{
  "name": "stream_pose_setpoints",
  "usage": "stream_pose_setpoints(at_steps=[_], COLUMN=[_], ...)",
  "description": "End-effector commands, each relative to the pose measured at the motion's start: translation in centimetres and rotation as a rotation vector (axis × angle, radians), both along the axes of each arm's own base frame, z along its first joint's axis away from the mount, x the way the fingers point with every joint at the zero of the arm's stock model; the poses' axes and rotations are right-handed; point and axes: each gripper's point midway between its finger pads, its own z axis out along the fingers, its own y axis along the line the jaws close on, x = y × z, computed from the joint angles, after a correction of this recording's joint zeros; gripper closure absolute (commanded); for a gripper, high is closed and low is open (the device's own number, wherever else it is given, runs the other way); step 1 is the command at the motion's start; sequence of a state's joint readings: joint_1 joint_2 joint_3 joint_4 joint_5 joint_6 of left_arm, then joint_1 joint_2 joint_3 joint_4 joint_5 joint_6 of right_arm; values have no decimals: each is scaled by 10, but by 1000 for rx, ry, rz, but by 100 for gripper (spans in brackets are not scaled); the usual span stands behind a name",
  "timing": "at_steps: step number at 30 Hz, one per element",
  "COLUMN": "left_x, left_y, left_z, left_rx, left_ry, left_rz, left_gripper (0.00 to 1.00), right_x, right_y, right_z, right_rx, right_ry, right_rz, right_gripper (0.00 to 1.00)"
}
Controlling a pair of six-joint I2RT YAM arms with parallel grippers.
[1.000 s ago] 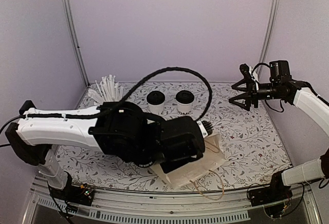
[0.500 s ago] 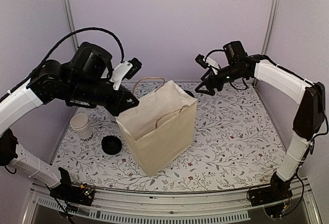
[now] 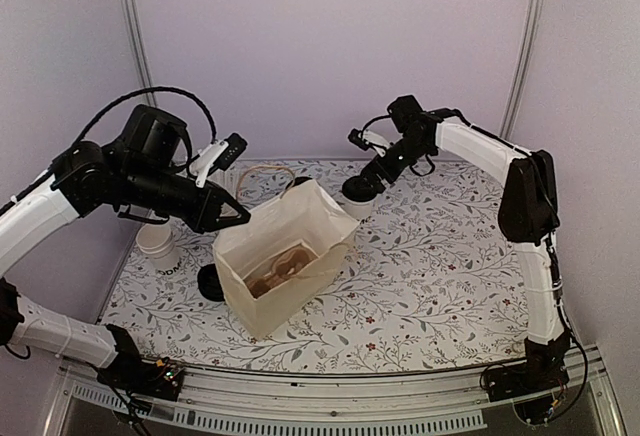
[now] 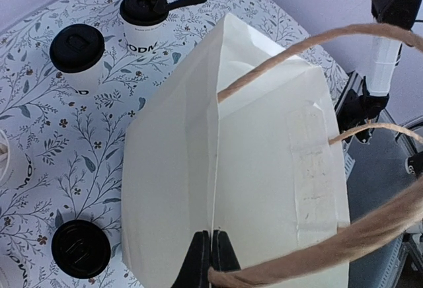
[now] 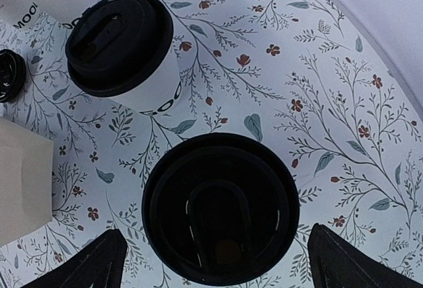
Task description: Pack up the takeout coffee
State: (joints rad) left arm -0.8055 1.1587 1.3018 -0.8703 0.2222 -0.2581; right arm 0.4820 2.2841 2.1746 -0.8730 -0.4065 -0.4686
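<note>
Two lidded cups: both stand upright at about 1 o'clock from the bag [image 3: 290, 246]. The coffee [image 5: 221, 209] is straight under the right gripper [image 5: 217, 252]; the second cup [image 5: 122, 47] is at 11 o'clock of it, close but apart.
Right gripper: fingers spread wide at 9 and 3 o'clock of the black lid, above it and holding nothing.
Left gripper [image 4: 211, 261]: fingers pinched tight on the bag's wall, holding the mouth open.
Loose lid [image 3: 210, 281]: flat on the table at 9 o'clock of the bag.
Step in hand: by my reading, the reach for the coffee, which is not yet gripped.
Next move: probably lower the fingers past the lid to the paper wall and close gently. Then lift clear of the second cup and carry the coffee toward 7 o'clock, into the bag's mouth.
</note>
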Motion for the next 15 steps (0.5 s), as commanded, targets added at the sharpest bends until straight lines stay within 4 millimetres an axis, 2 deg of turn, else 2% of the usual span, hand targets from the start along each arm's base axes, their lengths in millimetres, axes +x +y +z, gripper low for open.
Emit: stream_pose_setpoints(at_steps=[1, 9, 15], left_x=[4, 8, 8], left_y=[3, 1, 0], left_z=[6, 1, -2], left_rx=[-61, -75, -85], left_ry=[-12, -5, 3], left_rz=[-23, -32, -38], left_gripper=[100, 100, 100], right_x=[-3, 3, 7], right_y=[8, 9, 12], right_z=[-9, -32, -27], right_rx=[-76, -105, -86], right_ry=[-8, 12, -2], right_rz=[0, -19, -20], right_gripper=[1, 6, 16])
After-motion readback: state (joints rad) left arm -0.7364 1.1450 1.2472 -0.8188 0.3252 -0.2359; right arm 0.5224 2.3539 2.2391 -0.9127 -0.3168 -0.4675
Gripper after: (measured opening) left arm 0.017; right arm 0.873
